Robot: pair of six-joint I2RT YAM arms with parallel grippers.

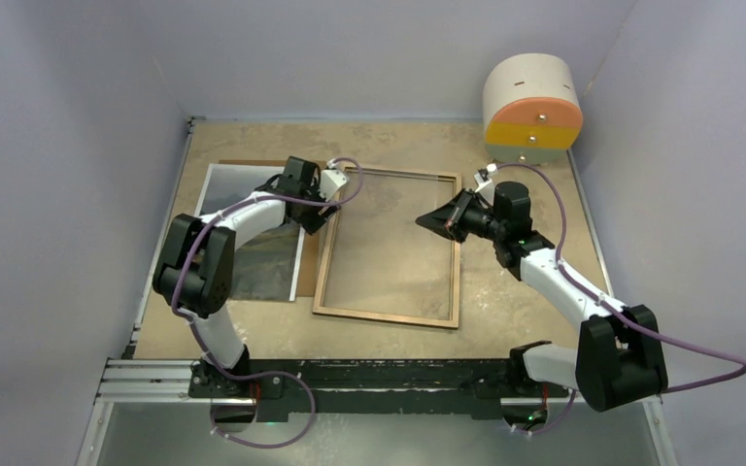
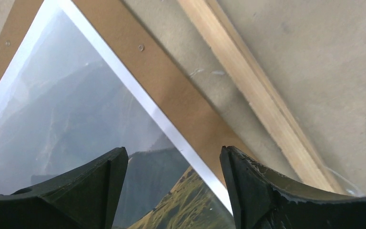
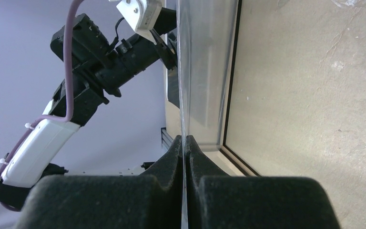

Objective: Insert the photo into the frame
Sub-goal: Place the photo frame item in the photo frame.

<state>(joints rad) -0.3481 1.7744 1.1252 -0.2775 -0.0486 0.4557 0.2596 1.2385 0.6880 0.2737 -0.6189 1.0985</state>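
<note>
The photo [image 1: 267, 267], a misty mountain print with a white border, lies face up at the left on a brown backing board [image 1: 307, 277]. The frame [image 1: 387, 316] lies flat in the middle, wood-brown side up. My left gripper [image 1: 313, 221] is open and empty over the photo's right edge. In the left wrist view the gripper [image 2: 174, 191] straddles the photo [image 2: 66, 109] and its border, beside the board [image 2: 171, 86] and the frame rail [image 2: 252, 81]. My right gripper [image 1: 439, 221] is high above the frame, and in the right wrist view it [image 3: 185, 143] is shut on a thin clear pane [image 3: 205, 71].
A cream, orange and yellow small chest of drawers stands at the back right corner. Grey walls close in the table on three sides. A metal rail [image 1: 155, 374] runs along the near edge by the arm bases. My left arm [image 3: 100, 52] shows beyond the pane.
</note>
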